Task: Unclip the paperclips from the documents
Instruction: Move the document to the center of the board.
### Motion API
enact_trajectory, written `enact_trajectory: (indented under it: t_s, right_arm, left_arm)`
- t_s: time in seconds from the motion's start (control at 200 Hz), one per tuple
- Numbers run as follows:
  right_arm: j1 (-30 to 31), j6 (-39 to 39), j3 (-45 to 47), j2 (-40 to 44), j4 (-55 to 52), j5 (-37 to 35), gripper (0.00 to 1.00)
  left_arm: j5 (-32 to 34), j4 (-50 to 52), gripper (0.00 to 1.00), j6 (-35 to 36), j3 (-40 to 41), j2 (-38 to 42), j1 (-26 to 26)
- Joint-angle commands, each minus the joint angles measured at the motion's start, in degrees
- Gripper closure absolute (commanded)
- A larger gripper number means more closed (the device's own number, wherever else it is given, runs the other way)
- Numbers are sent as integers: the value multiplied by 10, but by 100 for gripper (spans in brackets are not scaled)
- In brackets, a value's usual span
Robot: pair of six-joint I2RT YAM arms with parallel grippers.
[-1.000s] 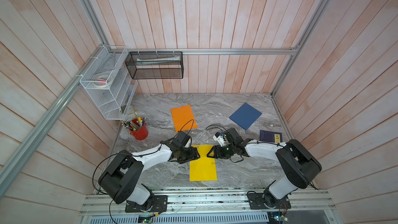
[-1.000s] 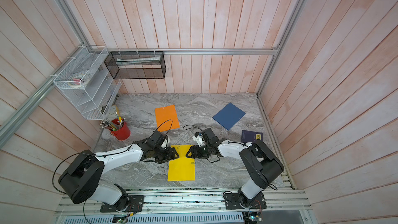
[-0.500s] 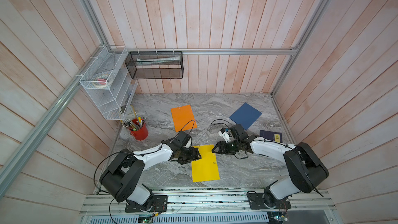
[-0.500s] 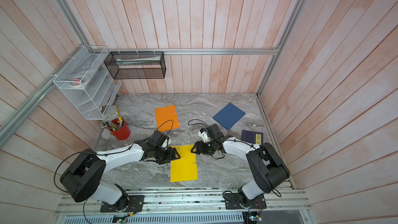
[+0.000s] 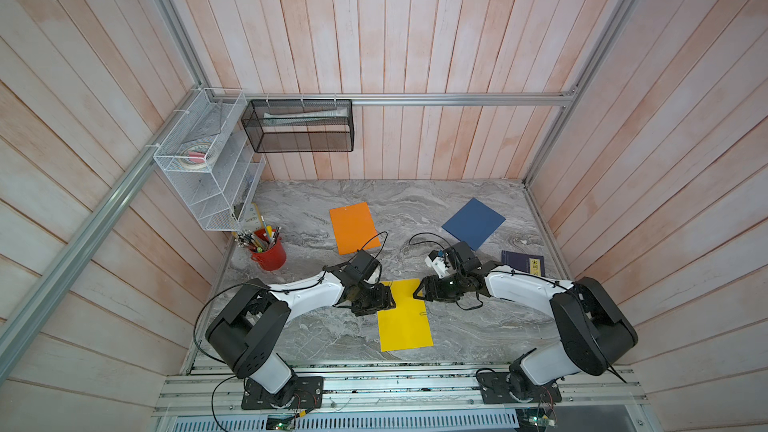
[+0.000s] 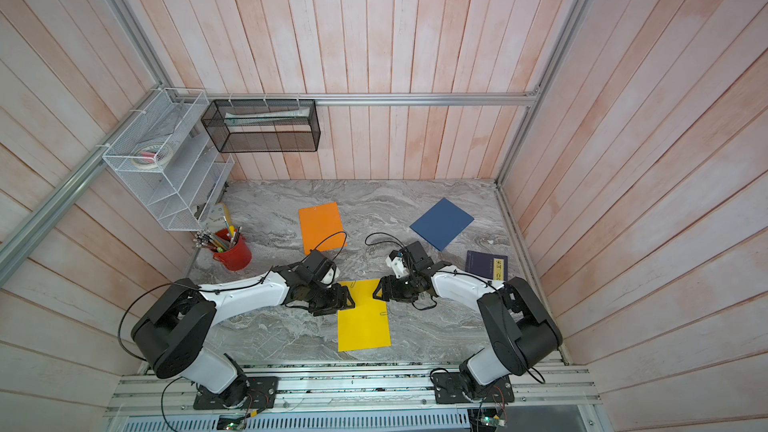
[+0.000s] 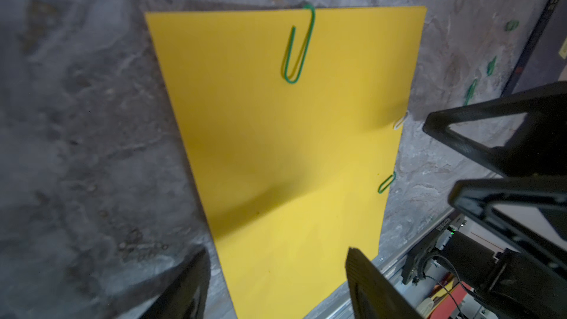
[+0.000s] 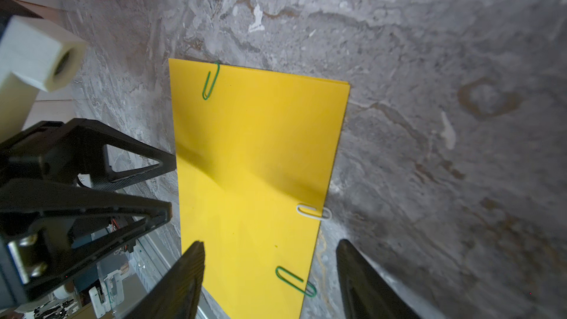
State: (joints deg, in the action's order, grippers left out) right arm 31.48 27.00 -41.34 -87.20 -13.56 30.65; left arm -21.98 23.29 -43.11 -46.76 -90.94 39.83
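Observation:
The yellow document (image 5: 405, 320) lies flat near the table's front, between my two grippers. Three paperclips sit on its edges: a green one (image 7: 299, 47) on the short far edge, a white one (image 8: 314, 212) and a second green one (image 8: 296, 280) on the long edge at my right gripper's side. My left gripper (image 5: 392, 305) is open at the sheet's far left corner, its jaws straddling that long edge. My right gripper (image 8: 270, 248) is open and low, with the second green paperclip lying between its fingers, untouched. The orange document (image 5: 354, 227) and the blue document (image 5: 473, 223) lie farther back.
A navy book (image 5: 523, 263) lies at the right wall, with loose green paperclips (image 7: 471, 90) on the marble beside it. A red cup (image 5: 269, 253) of pens stands at the left. A white wire rack (image 5: 208, 168) and a black mesh basket (image 5: 299, 126) hang on the walls.
The yellow sheet has slid a little to the right. My right gripper has drawn back to the right, and my left gripper has followed the sheet slightly. Both stay open.

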Motion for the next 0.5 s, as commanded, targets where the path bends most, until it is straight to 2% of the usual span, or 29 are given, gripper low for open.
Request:
enact_trajectory:
  t_s: [0.0,0.495]
  right_arm:
    - [14,8,10,4,-13,-19,31]
    - [35,32,13,-7,-12,-42,47]
  left_arm:
    - [72,67,29,11,-1,-4,-1]
    - [94,62,49,36,-57,-50,-1]
